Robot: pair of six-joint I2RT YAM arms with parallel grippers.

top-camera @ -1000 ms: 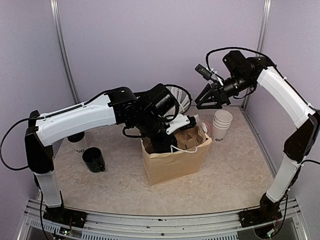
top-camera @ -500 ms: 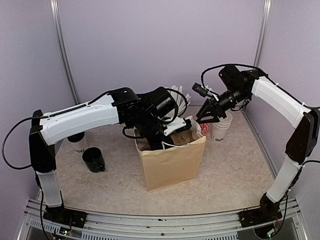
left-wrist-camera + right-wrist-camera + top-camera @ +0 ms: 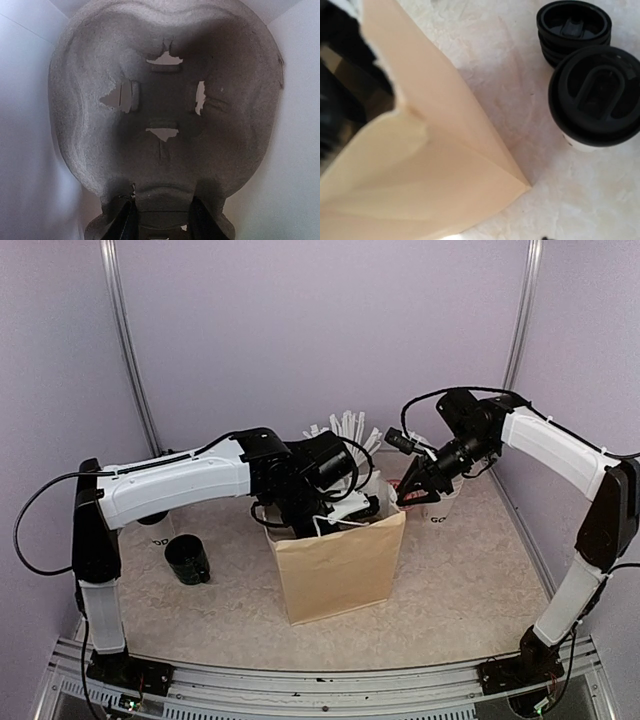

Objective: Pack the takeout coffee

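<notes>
With the left tool [image 3: 162,220] pinching the tray [image 3: 165,75], ease it flat into the bag [image 3: 335,565] below; I cannot tell how open the right tool [image 3: 412,490] is.

On the tabletop [image 3: 470,580]: paper bag [image 3: 335,565] centre, coffee cup [image 3: 597,95] to its right.
The cup carrier [image 3: 165,115] is at the bag's mouth, lid stack [image 3: 574,22] beside the cup, mug [image 3: 187,560] left.

Your left wrist view is all pulp cup carrier [image 3: 165,100]; a dark mug [image 3: 187,560] stands left of the paper bag [image 3: 335,565], white straws [image 3: 345,427] behind.
</notes>
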